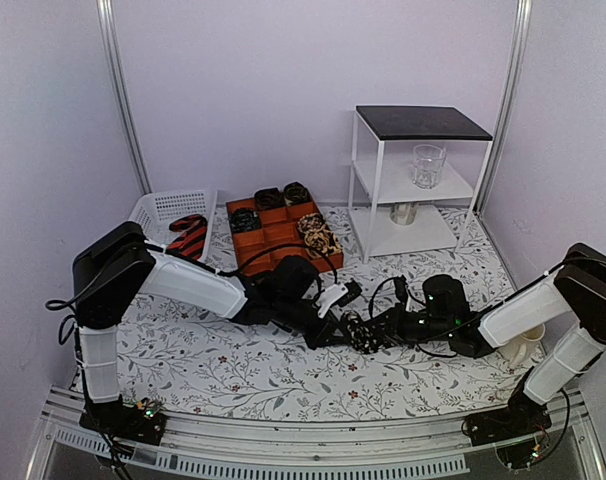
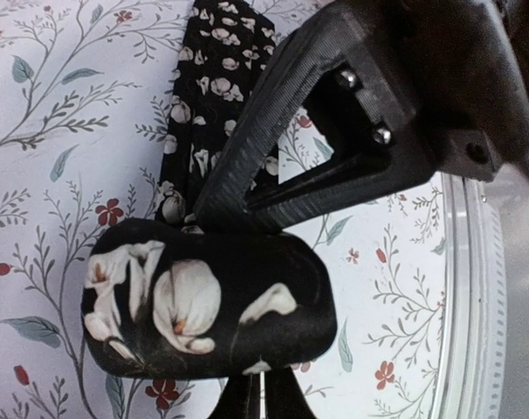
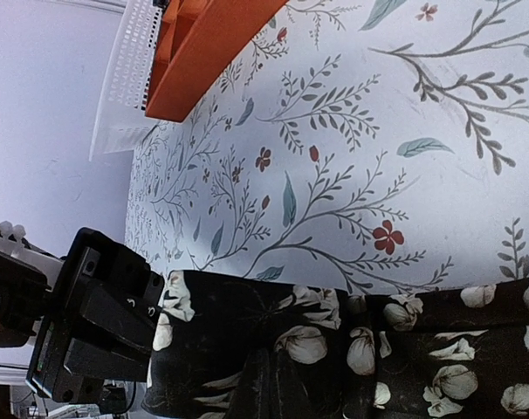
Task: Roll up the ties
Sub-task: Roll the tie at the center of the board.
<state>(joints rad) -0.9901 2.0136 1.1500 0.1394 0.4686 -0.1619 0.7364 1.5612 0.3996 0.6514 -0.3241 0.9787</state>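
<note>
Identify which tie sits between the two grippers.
The black white-flowered tie, partly coiled on the tablecloth; the others lie in the orange tray or white basket.

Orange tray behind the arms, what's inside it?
The tray holds three dark coils toward the back and two tan-patterned coils on its right side. The left arm covers the tray's near edge, so anything there can't be seen.
</note>
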